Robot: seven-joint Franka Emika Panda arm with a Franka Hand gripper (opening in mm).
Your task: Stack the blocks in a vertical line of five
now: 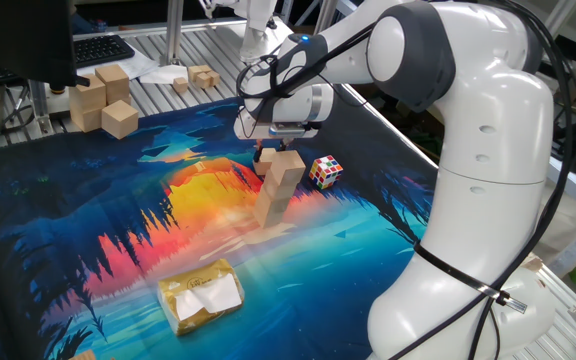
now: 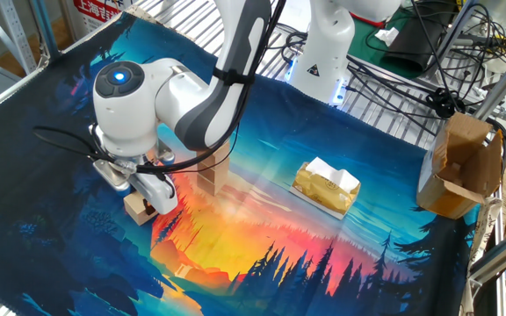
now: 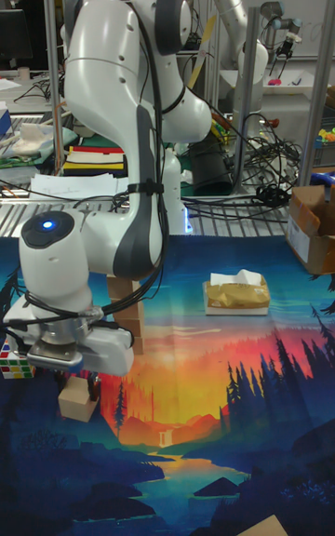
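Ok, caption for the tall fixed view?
Franka gripper lowered over a loose block, partial stack waiting behind it.

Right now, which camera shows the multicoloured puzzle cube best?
One fixed view: the puzzle cube sits unobstructed on the mat, right of the stack. The tall fixed view catches only part of it at the left edge. In the other fixed view it does not show.

Sunset-print mat [image 1: 88, 230]; metal-slat table [image 1: 158, 45]; shelving behind [image 3: 46, 80].
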